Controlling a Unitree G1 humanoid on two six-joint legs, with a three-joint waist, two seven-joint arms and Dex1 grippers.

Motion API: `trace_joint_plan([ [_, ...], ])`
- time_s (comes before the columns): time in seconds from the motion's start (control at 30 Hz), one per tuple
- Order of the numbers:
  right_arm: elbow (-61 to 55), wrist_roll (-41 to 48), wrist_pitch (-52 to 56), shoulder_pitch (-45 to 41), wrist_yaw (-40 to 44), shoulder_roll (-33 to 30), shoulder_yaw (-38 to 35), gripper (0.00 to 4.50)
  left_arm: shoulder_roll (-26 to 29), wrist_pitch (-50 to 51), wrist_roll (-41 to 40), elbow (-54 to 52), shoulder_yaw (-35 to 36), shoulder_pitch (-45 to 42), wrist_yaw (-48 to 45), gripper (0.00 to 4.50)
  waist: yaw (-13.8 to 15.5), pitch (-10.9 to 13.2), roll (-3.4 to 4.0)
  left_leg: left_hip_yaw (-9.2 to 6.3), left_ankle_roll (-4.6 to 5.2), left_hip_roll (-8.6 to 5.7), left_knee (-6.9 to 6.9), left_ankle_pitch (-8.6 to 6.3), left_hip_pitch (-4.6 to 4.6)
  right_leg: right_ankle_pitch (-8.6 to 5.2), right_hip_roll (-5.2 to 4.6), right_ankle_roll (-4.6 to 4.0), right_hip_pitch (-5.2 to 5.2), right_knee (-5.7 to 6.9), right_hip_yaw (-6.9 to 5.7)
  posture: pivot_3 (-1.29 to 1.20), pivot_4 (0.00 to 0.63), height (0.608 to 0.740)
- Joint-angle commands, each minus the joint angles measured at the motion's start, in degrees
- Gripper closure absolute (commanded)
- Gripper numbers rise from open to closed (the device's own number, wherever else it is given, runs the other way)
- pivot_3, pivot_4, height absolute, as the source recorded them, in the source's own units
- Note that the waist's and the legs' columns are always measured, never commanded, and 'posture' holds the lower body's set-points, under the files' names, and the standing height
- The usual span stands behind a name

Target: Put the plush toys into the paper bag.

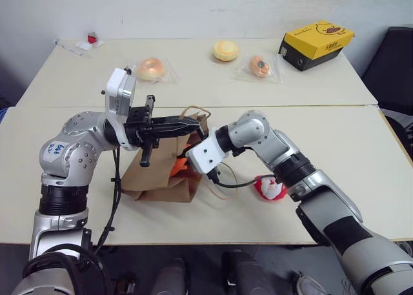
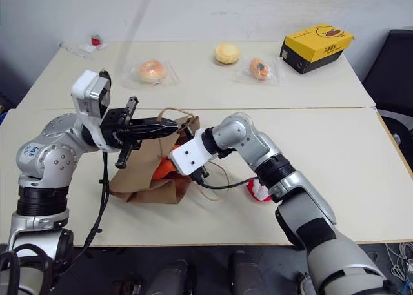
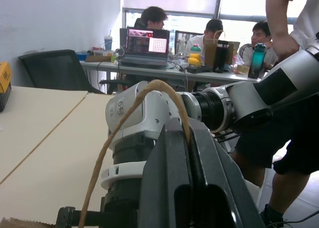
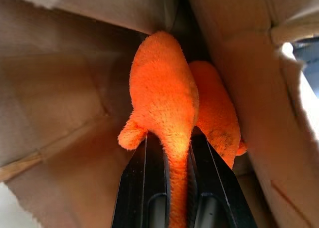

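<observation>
The right gripper (image 4: 169, 188), clamped on the orange fish (image 4: 167, 113), pushes it nose-first toward nine o'clock into the paper bag (image 1: 161, 172), whose handle (image 1: 193, 109) the closed left gripper (image 1: 190, 123) lifts.

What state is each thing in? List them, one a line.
paper bag: lying on the table, mouth held open
left hand: shut on the bag's handle
right hand: shut on the orange fish toy, at the bag's mouth
Santa toy: lying on the table, outside the bag
</observation>
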Motion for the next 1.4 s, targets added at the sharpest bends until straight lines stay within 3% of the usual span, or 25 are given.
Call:
trace_joint_plan([
  [0.03, 3.23, -1.01, -2.74, 1.36, -3.87, 1.68, -0.14, 4.5, -0.07, -0.47, -0.73, -0.99, 0.88, -0.32, 0.32, 4.5, -0.02, 0.0, 0.0, 0.0, 0.0, 0.0, 0.0, 0.0, 0.0, 0.0, 0.0, 0.0, 0.0, 0.0, 0.0, 0.0, 0.15, 0.74],
  [0.37, 9.38, -2.76, -8.76, 3.05, -12.24, 4.21, -1.36, 4.5, 0.48, -1.26, -0.72, -1.18, 1.92, 1.4, 0.41, 4.5, -0.58, 0.0, 0.0, -0.01, -0.01, -0.01, -0.01, 0.0, 0.0, 0.0, 0.0, 0.0, -0.01, 0.01, -0.01, 0.0, 0.15, 0.74],
  [0.53, 9.49, -0.73, -8.13, 4.47, -10.22, 5.64, -0.98, 4.5, 0.06, -2.14, -0.29, -0.85, 1.73, 1.53, 0.25, 4.5, -1.27, 0.0, 0.0, -0.02, -0.02, 0.0, -0.02, 0.01, 0.0, 0.0, 0.0, 0.0, -0.01, 0.02, -0.03, 0.0, 0.15, 0.74],
  [0.77, 3.31, 6.97, -0.09, 6.0, -6.72, 3.15, -6.29, 2.18, -0.5, -3.42, -0.04, -0.84, 1.45, 1.45, 0.48, 4.5, -1.1, 0.0, 0.0, -0.06, -0.02, -0.01, 0.01, 0.01, -0.01, 0.0, -0.01, 0.0, 0.02, 0.02, -0.04, 0.0, 0.15, 0.74],
  [0.97, -12.6, 22.84, 15.79, 10.37, 7.75, -5.41, -11.21, 0.14, -0.29, -4.47, 0.5, -1.29, 1.7, 2.81, 1.0, 4.5, -0.88, 0.0, 0.0, -0.1, -0.01, 0.0, 0.01, 0.0, -0.02, 0.0, -0.02, 0.0, 0.04, -0.01, -0.06, 0.0, 0.15, 0.74],
  [1.13, -21.62, 34.23, 28.75, 18.71, 10.08, -13.41, -20.44, 0.06, -0.66, -4.92, 0.75, -1.75, 1.28, 3.13, 1.43, 4.5, -0.05, 0.0, 0.0, -0.12, 0.0, 0.0, -0.01, -0.02, -0.02, 0.0, -0.03, 0.0, 0.05, -0.04, -0.06, 0.0, 0.15, 0.74],
  [1.3, -23.5, 36.66, 29.54, 28.75, 5.12, -22.24, -33.5, 0.06, -0.41, -4.76, 0.43, -2.72, 1.03, 3.84, 1.05, 4.5, 1.16, 0.01, -0.01, -0.11, 0.05, -0.01, 0.0, -0.05, -0.03, 0.0, -0.06, 0.0, 0.12, -0.14, -0.05, 0.0, 0.15, 0.74],
  [1.4, -28.02, 39.56, 32.71, 39.58, 1.77, -27.22, -43.8, 0.06, 0.53, -4.77, 0.98, -2.48, 0.16, 2.74, -0.4, 4.5, 2.07, 0.01, -0.01, -0.11, 0.06, -0.01, -0.07, -0.06, -0.03, 0.0, -0.06, 0.0, 0.14, -0.21, -0.06, 0.0, 0.15, 0.74],
])
